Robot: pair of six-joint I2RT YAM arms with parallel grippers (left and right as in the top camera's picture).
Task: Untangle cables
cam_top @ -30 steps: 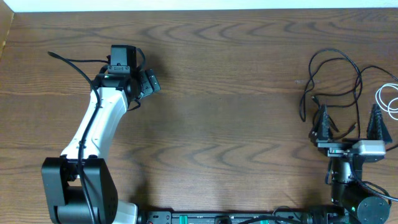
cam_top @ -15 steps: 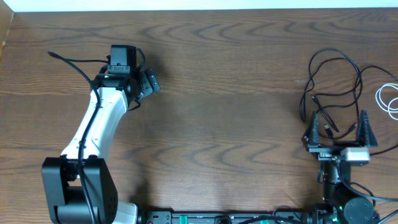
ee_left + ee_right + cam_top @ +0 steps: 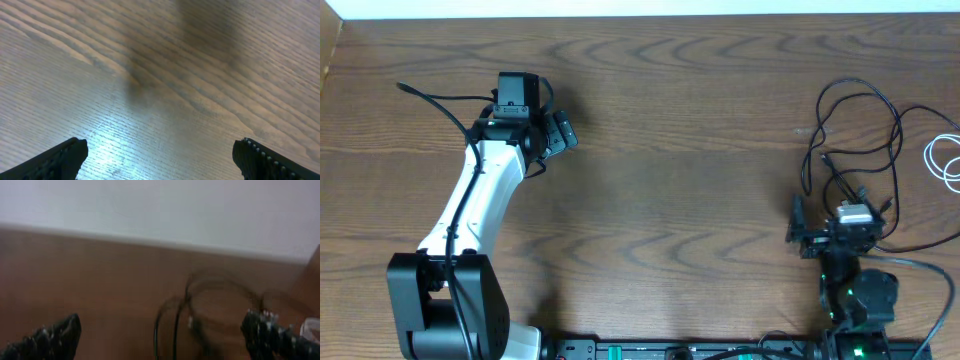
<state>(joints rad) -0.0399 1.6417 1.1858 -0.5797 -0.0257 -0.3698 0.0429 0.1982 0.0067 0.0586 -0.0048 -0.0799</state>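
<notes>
The black cable [image 3: 861,128] lies in loose loops on the wooden table [image 3: 690,180] at the far right. A white cable [image 3: 946,160] is coiled at the right edge, close beside it. My right gripper [image 3: 840,222] sits just in front of the black loops with its jaws wide apart and nothing between them. In the blurred right wrist view the black cable [image 3: 175,322] lies ahead of my right gripper [image 3: 162,330], and a bit of white cable [image 3: 311,327] shows at the right. My left gripper [image 3: 558,133] is far off at the upper left, and the left wrist view shows my left gripper [image 3: 160,152] open over bare wood.
The white left arm [image 3: 470,210] stretches from its base at the front left. A pale wall [image 3: 160,205] runs behind the table's far edge. One of the arm's own black wires [image 3: 430,98] trails off to the left.
My right gripper has moved to the left and tipped up, its jaws staying open. The left arm and the cables have not moved.
</notes>
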